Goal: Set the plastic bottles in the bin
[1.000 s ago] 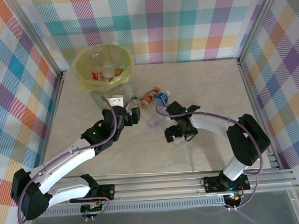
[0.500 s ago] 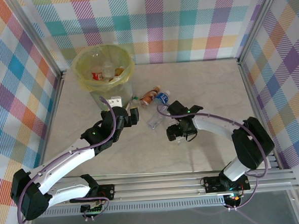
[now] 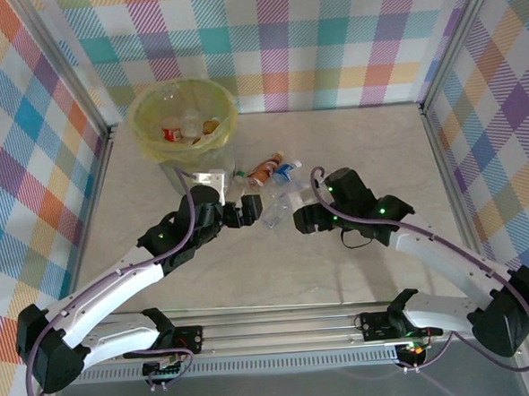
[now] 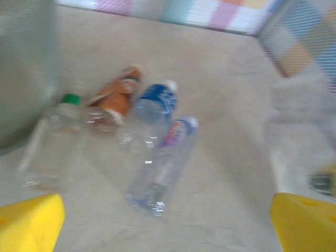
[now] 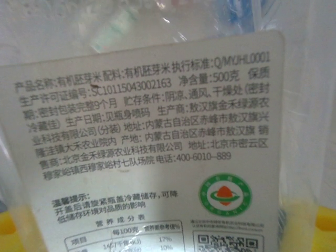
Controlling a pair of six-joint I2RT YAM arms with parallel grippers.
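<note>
The bin [image 3: 183,122], a pale-green bucket with a yellow-green bag, stands at the back left with bottles inside. Beside it on the table lie an orange-labelled bottle [image 4: 113,100], a blue-labelled one [image 4: 155,102], a clear green-capped one [image 4: 58,126] and a clear purple-labelled one [image 4: 163,163]. My left gripper [image 3: 250,208] hovers open just short of them, its yellow fingertips [image 4: 31,223] wide apart. My right gripper [image 3: 304,221] is shut on a plastic bottle with a white printed label [image 5: 142,131], which fills the space between its yellow pads [image 5: 325,220].
The bin's grey-green wall [image 4: 23,68] stands close on the left of the loose bottles. Checked walls close the table on three sides. The aluminium rail [image 3: 281,323] runs along the near edge.
The right gripper closed on the white-labelled bottle and lifted it from the table, its arm swinging outward. The left gripper slid a little right toward the loose bottles.
</note>
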